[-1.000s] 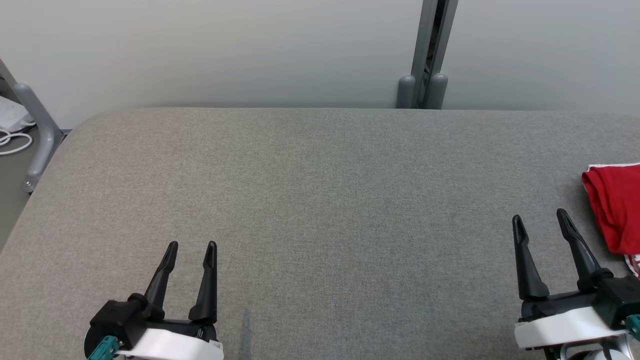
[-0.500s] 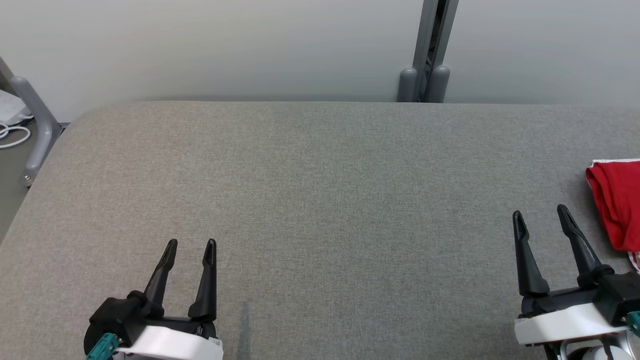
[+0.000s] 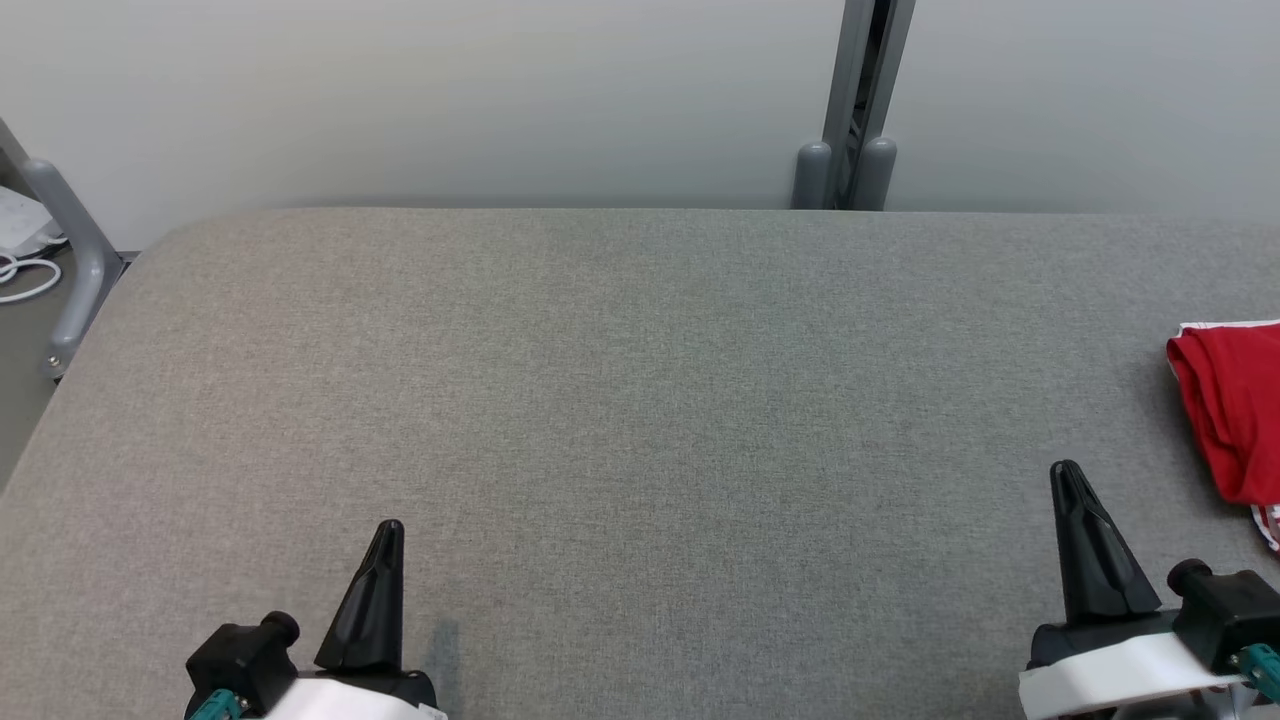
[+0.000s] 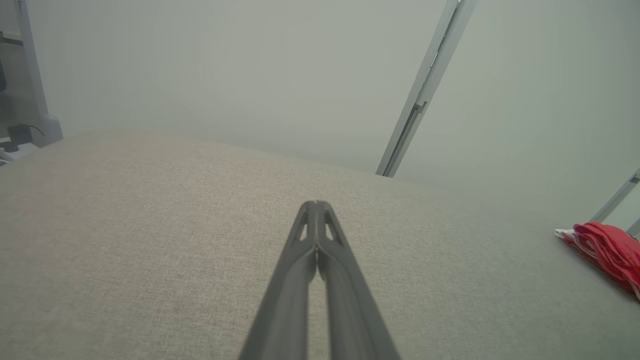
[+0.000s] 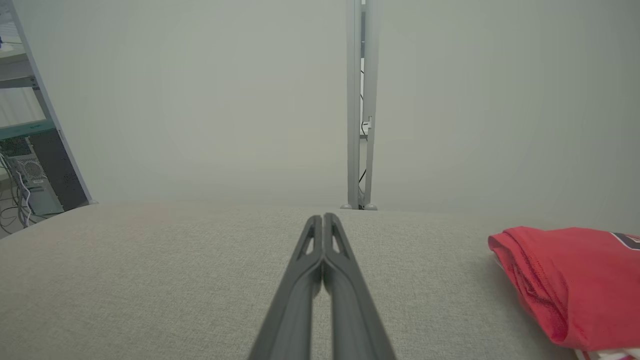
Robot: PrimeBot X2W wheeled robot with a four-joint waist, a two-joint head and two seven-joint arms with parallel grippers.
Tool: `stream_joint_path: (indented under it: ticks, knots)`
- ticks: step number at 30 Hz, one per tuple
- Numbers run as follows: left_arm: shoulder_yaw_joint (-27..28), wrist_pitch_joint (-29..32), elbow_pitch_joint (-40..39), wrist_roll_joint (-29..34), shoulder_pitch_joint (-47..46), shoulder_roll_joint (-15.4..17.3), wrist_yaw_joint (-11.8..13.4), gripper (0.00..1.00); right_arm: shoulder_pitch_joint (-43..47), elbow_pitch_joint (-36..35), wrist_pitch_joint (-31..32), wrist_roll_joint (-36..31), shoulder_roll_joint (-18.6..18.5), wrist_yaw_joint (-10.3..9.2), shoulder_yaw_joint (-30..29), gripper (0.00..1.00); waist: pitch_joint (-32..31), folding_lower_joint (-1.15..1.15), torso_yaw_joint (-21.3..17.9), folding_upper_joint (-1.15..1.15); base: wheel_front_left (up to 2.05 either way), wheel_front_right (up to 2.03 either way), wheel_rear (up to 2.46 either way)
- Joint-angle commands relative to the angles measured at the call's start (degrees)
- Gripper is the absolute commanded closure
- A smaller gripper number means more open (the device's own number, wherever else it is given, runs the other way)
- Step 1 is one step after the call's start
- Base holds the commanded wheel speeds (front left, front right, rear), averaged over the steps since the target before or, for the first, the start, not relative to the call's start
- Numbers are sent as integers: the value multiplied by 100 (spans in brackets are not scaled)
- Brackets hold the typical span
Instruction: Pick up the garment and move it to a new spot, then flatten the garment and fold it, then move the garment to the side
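Garment (image 3: pixel 1232 410), red and seemingly folded, lies far right on the table (image 3: pixel 640 380), partly cut off by the frame, near the right gripper (image 3: pixel 1068 472). Left gripper (image 3: pixel 390 530) sits well apart from it. Both grippers are clenched on nothing, fingers pressed together.

Wide grey fabric table (image 3: pixel 640 400) with rounded corners, set against a plain pale wall (image 3: pixel 400 90). Behind the far edge, a grey metal post (image 3: pixel 862 80). At left, a grey tube leg (image 3: pixel 92 270) on dull floor (image 3: pixel 15 420). Soft, even light.
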Motion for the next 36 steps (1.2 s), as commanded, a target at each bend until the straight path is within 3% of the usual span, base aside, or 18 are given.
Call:
stream_joint_path:
  ticks: [1, 36]
  knots:
    - [45, 48, -97, -223, -112, 28, -2, 100, -86, -89, 39, 267, -31, 0, -7, 100, -2, 0, -7, 0, 0, 0, 0]
    - [449, 956, 26, -3284, -441, 187, -85, 100, -143, 71, 645, 3872, -126, -1, -49, 100, -72, 0, -205, 0, 0, 0, 0]
